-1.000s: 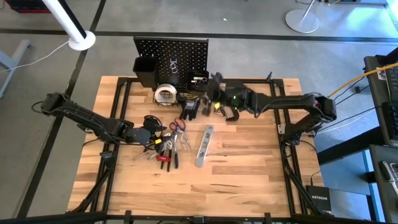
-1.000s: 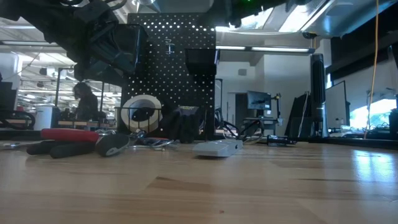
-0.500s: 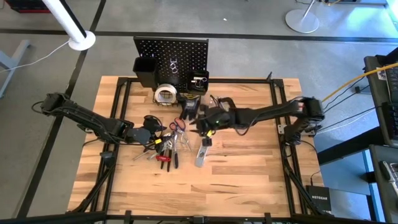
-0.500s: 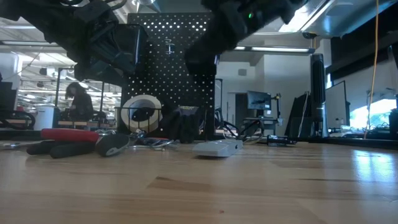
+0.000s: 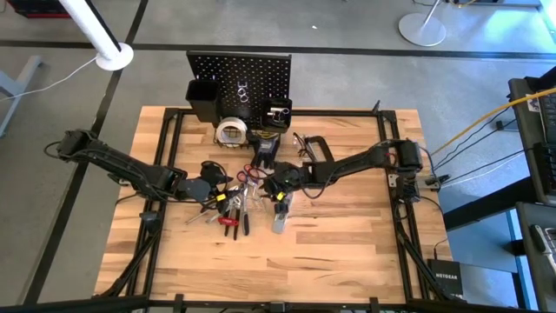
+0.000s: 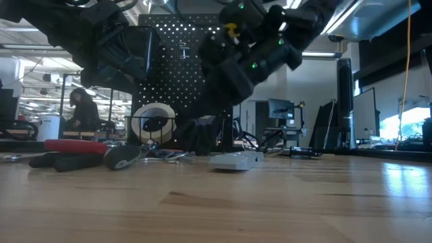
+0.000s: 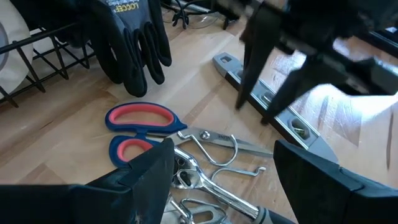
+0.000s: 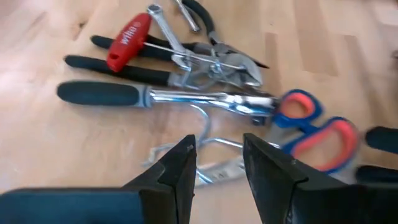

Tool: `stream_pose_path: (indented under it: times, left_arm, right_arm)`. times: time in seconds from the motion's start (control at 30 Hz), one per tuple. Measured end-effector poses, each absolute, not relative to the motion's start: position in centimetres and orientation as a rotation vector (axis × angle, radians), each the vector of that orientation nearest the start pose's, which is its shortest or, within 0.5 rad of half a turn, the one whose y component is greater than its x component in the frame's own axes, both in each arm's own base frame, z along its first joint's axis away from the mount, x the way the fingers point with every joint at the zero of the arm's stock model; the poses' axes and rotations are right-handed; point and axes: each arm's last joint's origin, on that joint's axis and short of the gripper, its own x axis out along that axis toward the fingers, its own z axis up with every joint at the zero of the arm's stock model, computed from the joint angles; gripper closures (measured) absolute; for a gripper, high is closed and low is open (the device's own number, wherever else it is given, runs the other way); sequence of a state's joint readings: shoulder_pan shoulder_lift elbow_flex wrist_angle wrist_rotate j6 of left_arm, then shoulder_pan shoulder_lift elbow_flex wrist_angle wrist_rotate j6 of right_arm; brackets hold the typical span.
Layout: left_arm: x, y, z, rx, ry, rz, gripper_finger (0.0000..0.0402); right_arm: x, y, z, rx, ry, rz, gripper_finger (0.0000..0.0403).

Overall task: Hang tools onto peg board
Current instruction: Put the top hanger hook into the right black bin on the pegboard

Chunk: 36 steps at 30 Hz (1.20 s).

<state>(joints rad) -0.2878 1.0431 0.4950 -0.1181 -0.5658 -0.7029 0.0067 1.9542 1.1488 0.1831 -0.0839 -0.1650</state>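
Right gripper (image 5: 280,186) is down over the tool pile, jaws parted with nothing between them; the right wrist view shows bare wood and a bent silver hook in the gap between its fingers (image 8: 177,168). My read is that it is lining up a pick, hovering low but not yet touching. Just beyond those fingers lie the scissors (image 8: 314,124), blue with red-lined loops, and the pliers (image 8: 161,93) with dark grips, tangled with a red T-handle key (image 8: 127,34).

Left gripper (image 5: 208,188) sits at the pile's other edge, jaws spread wide, holding nothing. It looks parked, leaving the pile to the right arm.

Outward now: the level (image 5: 280,217) lies flat on the table (image 5: 347,252), its upper end under the right gripper. The gloves (image 5: 264,149) lie nearer the board, the tape (image 5: 230,132) sits in a wire basket at the foot of the peg board (image 5: 239,74), and a C-clamp (image 5: 311,148) rests on the wood beside the right arm. So most tools are not yet hung.

What the views trade: the high view gives the layout but hides the jaws' height. The left wrist view fills that in, showing the right gripper's two fingers hanging over the level (image 7: 267,102), with the scissors (image 7: 140,127) and gloves (image 7: 134,37) alongside. The low view shows the board (image 6: 185,74) standing upright behind everything.
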Motion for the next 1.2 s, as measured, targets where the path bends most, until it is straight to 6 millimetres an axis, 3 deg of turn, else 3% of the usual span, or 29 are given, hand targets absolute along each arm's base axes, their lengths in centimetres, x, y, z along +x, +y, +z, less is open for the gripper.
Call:
stream_pose_path:
  times: [0.17,0.3,0.47,0.63,1.2]
  left_arm:
    - [19.6,-4.2,19.8,-0.403,0.478,0.462,0.0141]
    - [19.6,-4.2,19.8,-0.410,0.476,0.463,0.0141]
    - [19.6,-4.2,19.8,-0.420,0.475,0.467,0.0141]
    - [19.6,-4.2,19.8,-0.416,0.480,0.468,0.0141]
    - [19.6,-4.2,19.8,-0.396,0.483,0.462,0.0141]
  right_arm:
    - [41.9,0.7,15.2,-0.078,0.600,0.165,0.0269]
    - [43.1,1.5,16.0,-0.075,0.573,0.179,0.0269]
    - [44.8,2.5,15.4,-0.090,0.700,0.174,0.0269]
    - [46.1,2.2,14.3,-0.109,0.844,0.118,0.0269]
    - [46.1,2.1,12.5,-0.105,0.930,0.114,0.0269]
